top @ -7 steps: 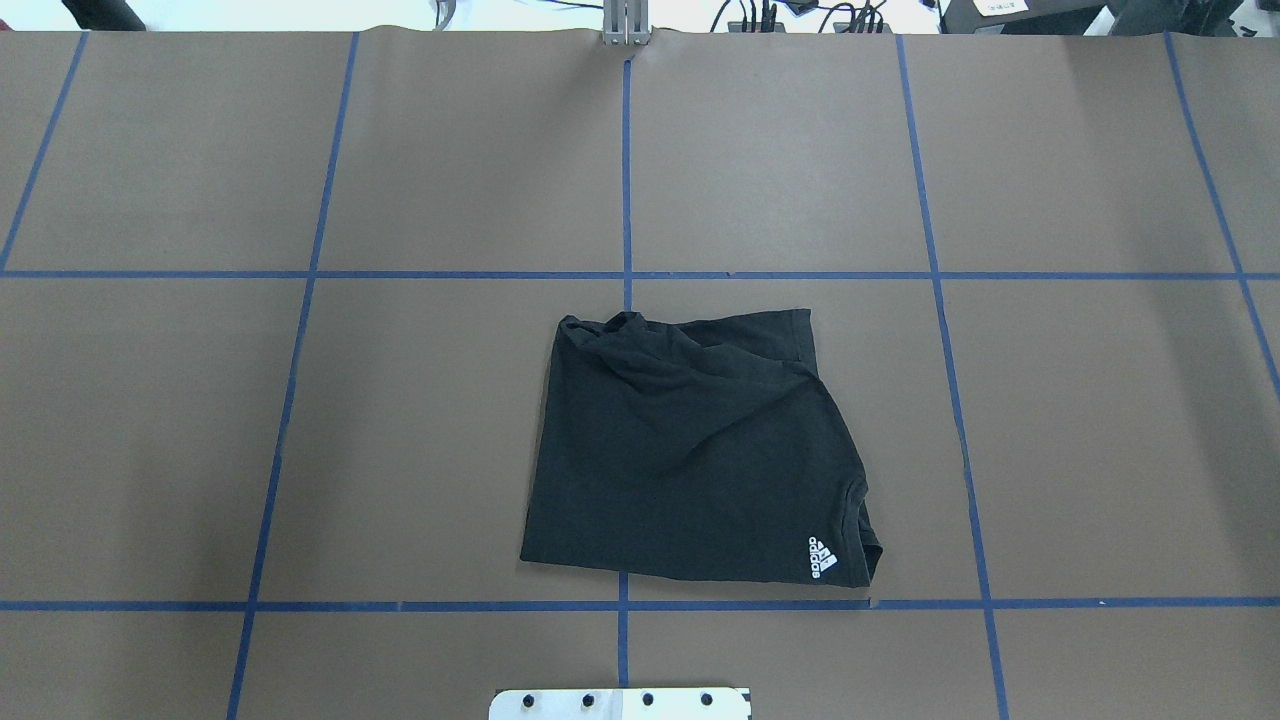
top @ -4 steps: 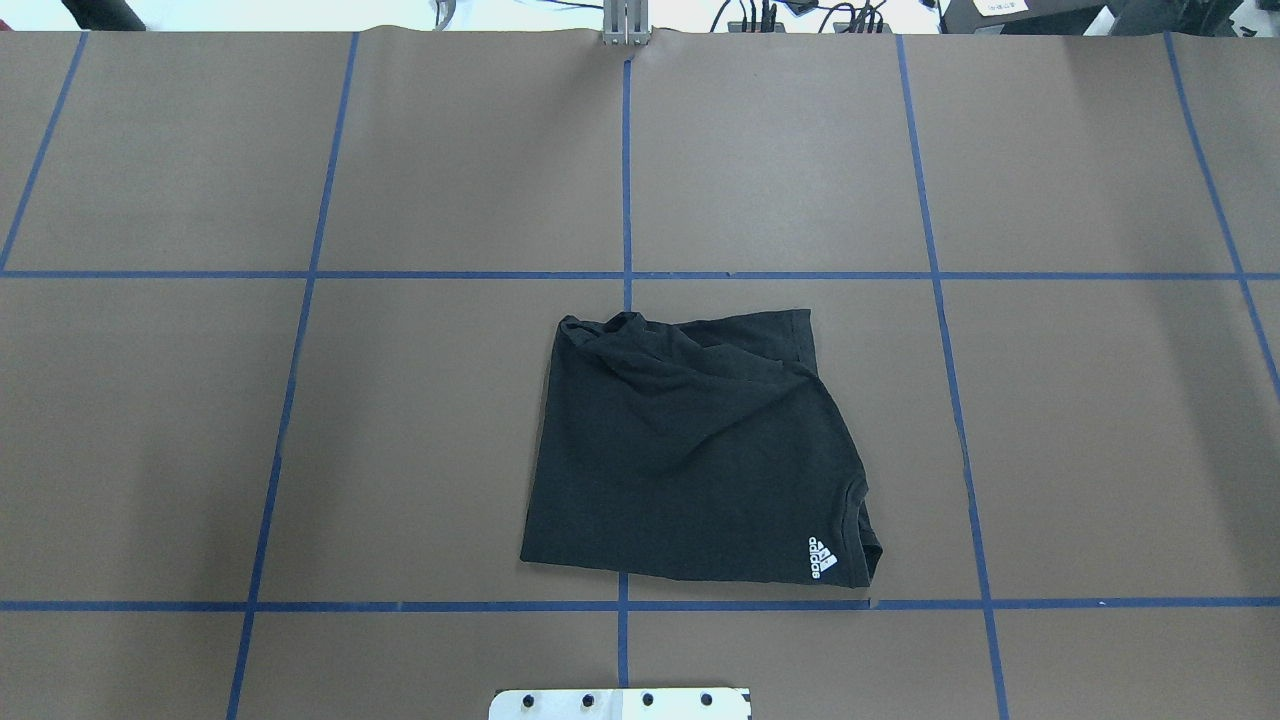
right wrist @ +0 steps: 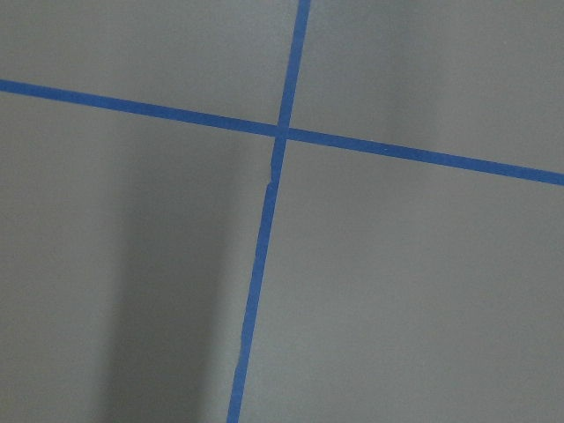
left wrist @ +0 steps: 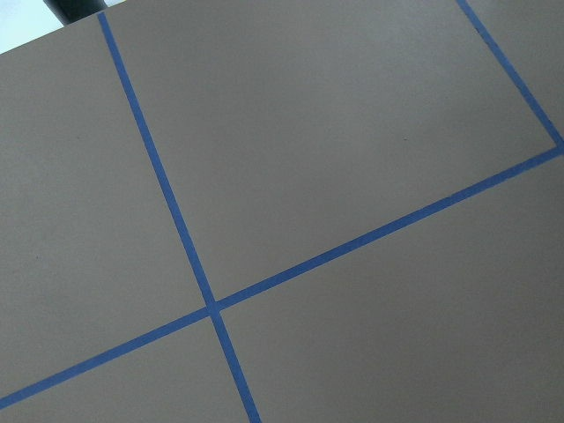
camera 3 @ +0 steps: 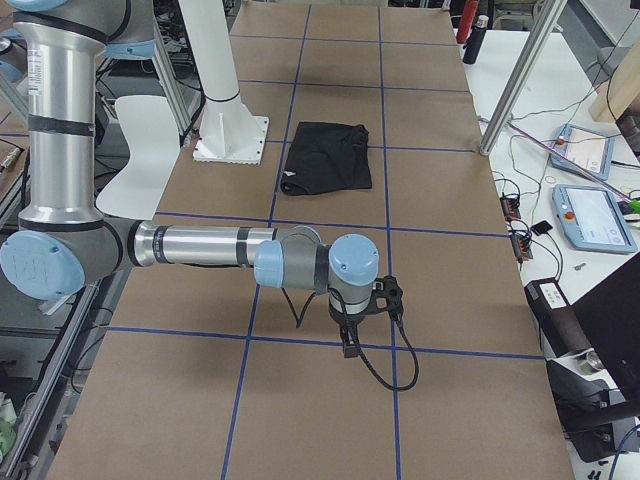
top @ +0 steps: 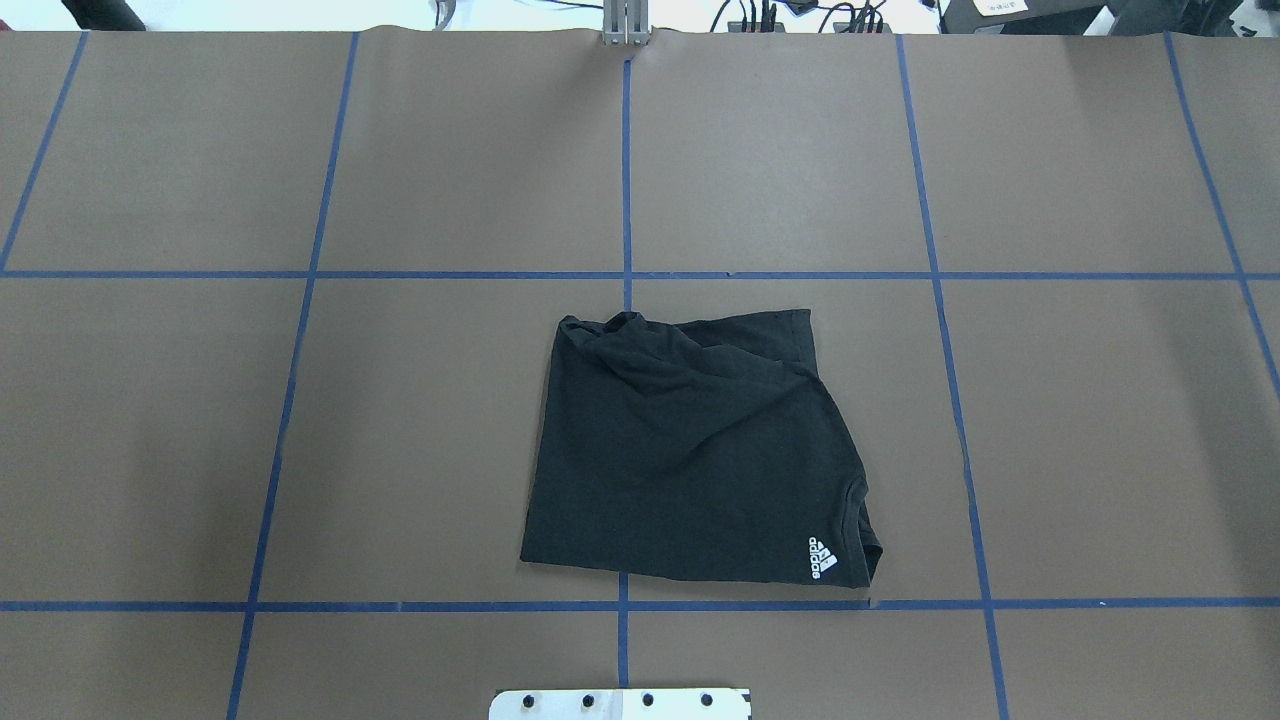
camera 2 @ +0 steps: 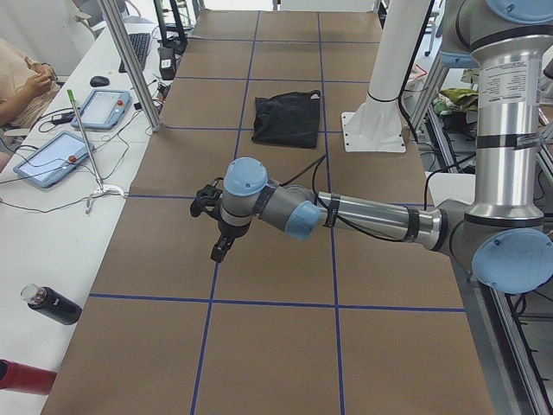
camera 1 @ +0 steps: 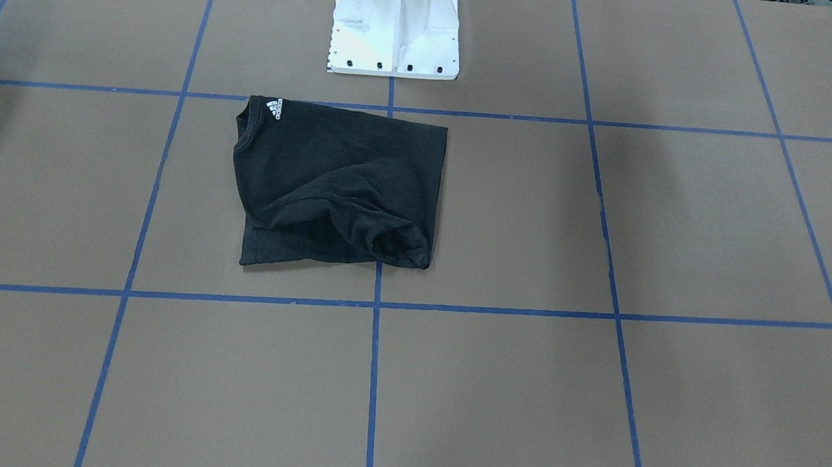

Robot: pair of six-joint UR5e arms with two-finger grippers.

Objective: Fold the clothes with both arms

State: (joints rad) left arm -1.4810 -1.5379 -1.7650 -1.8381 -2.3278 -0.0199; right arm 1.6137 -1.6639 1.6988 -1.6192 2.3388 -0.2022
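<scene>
The black T-shirt is lying folded and rumpled on the brown table, just in front of the white pedestal; the left gripper is hanging well off to the pedestal's left, and the right gripper is hanging well off to its right; jaws apart or together, I cannot tell.

Both arms are extending level, each with its wrist bent down.
The grey-silver left arm with light-blue joint caps is pointing its black two-finger left gripper downward; the matching right arm is aiming its black right gripper downward; whether the jaws of either are apart or together, I cannot tell.
</scene>
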